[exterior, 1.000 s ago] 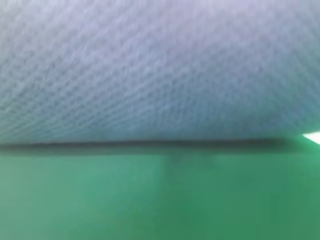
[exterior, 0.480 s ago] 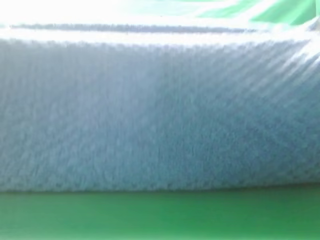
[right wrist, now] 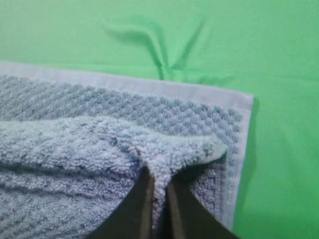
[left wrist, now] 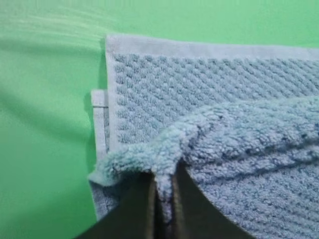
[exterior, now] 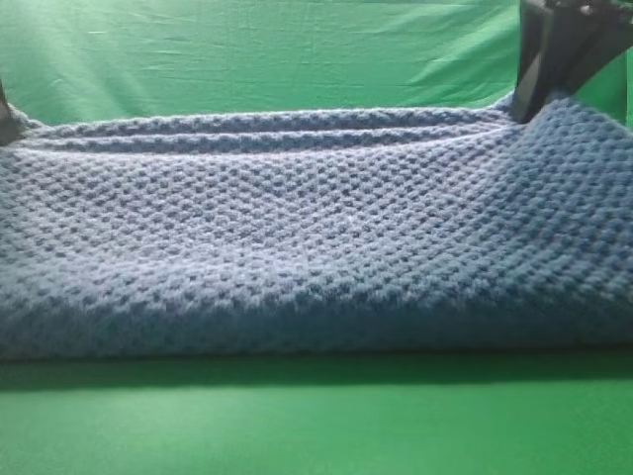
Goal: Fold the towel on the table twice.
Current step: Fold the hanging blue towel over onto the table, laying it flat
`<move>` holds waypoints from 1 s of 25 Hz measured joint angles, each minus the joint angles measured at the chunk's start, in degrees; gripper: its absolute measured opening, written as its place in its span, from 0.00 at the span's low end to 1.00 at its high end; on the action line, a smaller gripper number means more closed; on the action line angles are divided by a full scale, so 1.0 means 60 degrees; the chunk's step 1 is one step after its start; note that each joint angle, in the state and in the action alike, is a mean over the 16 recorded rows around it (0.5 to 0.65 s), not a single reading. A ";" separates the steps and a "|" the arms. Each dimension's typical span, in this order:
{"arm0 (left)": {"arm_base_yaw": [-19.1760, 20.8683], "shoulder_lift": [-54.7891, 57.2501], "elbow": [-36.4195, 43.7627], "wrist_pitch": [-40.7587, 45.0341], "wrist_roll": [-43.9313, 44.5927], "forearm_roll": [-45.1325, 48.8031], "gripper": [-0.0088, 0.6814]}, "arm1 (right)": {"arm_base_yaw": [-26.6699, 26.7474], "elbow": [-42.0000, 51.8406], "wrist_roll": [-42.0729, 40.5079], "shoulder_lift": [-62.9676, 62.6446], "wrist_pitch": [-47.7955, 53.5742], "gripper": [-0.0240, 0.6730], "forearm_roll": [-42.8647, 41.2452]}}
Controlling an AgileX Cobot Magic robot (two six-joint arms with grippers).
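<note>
- On the far left, the left gripper (left wrist: 162, 199) is pinched tight on a bunched corner of the towel (left wrist: 214, 144), holding that corner up over a layer that already lies flat, its pale hem (left wrist: 110, 94) squared off below.
- Half a second ago the high view was filled by a blurred wall of blue weave with only a strip of green below; now it is sharp, and the towel (exterior: 297, 247) hangs like a hammock between the two arms, its lower fold resting on the table (exterior: 316, 426).
- That tells me the cloth has been lifted and carried across; I judge a fold is partway over, not yet laid down.
- Behind it, the wrinkled green backdrop (exterior: 277, 59) shows above the raised edges.
- On the right, the right gripper (right wrist: 157, 204) is likewise clamped on its own corner of the towel, above a flat hemmed layer, with bare table just beside it.
- Both corners look level, so I expect the edge can land evenly once lowered; a slip at either pinch would skew the fold.
</note>
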 joint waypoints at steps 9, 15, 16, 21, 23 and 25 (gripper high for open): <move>0.0041 0.1123 -0.0820 -0.0266 -0.0037 0.0669 0.15 | -0.0040 -0.0719 -0.0204 0.1022 -0.0461 0.23 -0.0363; 0.0066 0.1319 -0.1199 -0.0087 -0.0039 0.0910 0.49 | -0.0080 -0.0768 -0.0299 0.1179 -0.0436 0.57 -0.0505; 0.0069 0.1325 -0.1282 -0.0004 -0.0038 0.0936 0.54 | -0.0086 -0.0769 -0.0308 0.1172 -0.0397 0.62 -0.0525; 0.0085 0.1285 -0.1796 0.0555 0.0052 0.0971 0.71 | -0.0105 -0.0769 -0.0334 0.0969 -0.0083 0.74 -0.0602; 0.0087 0.1209 -0.2012 0.0811 0.0134 0.0935 0.70 | -0.0105 -0.0769 -0.0340 0.0800 0.0094 0.69 -0.0610; 0.0089 0.1083 -0.2212 0.1070 0.0236 0.0894 0.63 | -0.0105 -0.0769 -0.0346 0.0576 0.0293 0.60 -0.0615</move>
